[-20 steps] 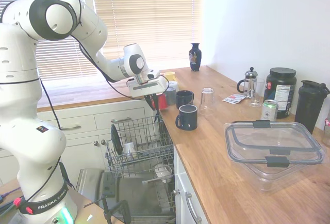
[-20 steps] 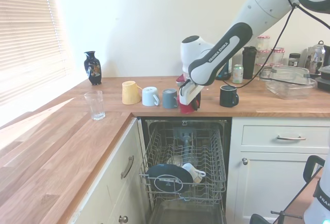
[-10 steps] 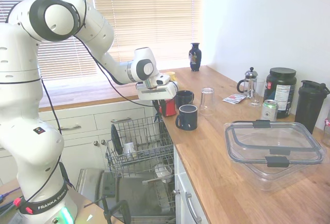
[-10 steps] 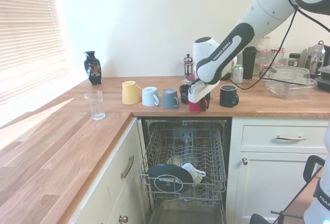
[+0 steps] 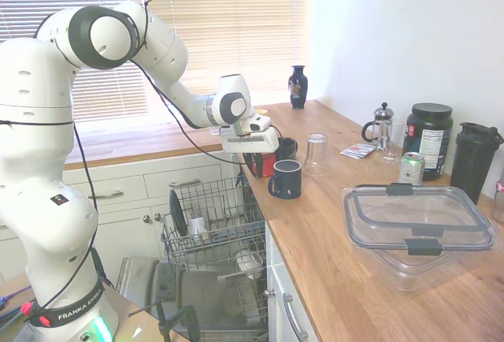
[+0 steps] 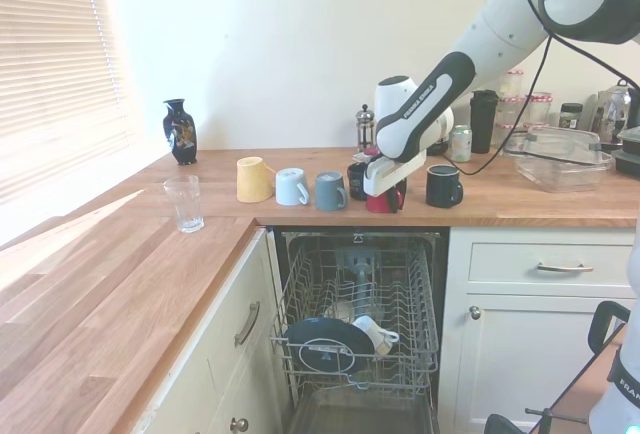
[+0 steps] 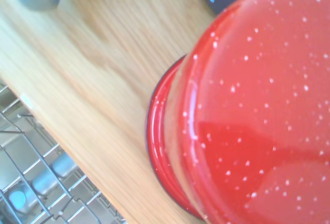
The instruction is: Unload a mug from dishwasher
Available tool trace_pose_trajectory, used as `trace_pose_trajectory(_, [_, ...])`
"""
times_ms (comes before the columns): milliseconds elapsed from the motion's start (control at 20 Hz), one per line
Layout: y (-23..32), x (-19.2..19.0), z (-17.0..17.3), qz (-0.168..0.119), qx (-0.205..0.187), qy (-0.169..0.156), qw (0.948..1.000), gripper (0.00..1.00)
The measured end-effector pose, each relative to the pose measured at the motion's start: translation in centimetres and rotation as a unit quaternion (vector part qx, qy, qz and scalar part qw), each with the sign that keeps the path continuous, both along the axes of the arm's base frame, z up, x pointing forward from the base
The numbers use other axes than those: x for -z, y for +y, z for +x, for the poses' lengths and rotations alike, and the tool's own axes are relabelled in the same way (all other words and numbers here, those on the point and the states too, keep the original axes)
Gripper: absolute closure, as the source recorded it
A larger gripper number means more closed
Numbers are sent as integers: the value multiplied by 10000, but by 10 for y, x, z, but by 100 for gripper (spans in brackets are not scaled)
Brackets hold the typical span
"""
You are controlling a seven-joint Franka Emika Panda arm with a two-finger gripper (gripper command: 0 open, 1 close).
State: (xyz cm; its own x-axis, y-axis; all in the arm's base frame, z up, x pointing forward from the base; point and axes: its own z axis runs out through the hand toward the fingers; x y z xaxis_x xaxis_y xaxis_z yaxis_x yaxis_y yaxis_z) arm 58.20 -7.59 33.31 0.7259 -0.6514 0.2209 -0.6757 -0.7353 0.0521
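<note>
Mug (image 5: 264,165) in glossy red sits under the tool (image 5: 257,161) in the first exterior view, at the near edge of the worktop (image 5: 339,224), just above the open dishwasher (image 5: 213,224). The tool appears clamped on the mug, though the fingers are partly hidden by the wrist. A dark blue mug (image 5: 287,179) stands just beside it and another dark mug (image 5: 283,149) is close behind, so the room on that side is small.

In the second exterior view the mug (image 6: 384,198) seems to rest on the worktop (image 6: 520,204) or very near to it, between a dark mug (image 6: 357,181) and a navy mug (image 6: 443,185). The tool (image 6: 385,192) holds it from above. Below, the wire rack (image 6: 355,319) is pulled out with a dark plate (image 6: 325,346) inside.

In the wrist view the mug (image 7: 242,110) fills most of the picture, and its base is close to the wooden edge (image 7: 77,126), with the rack (image 7: 36,182) visible below.

I judge the main risk is releasing too near the edge: the mug could tip and fall back into the rack. Also a sideways move while withdrawing could knock the neighbouring mugs. Straight up is the free direction
</note>
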Motion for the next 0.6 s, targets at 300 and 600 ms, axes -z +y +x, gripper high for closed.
trace_pose_trajectory(300, [7, -1, 5, 50, -28, 145, 9999, 0])
trace_pose_trajectory(600, [14, 0, 6, 52, -66, 154, 9998, 0])
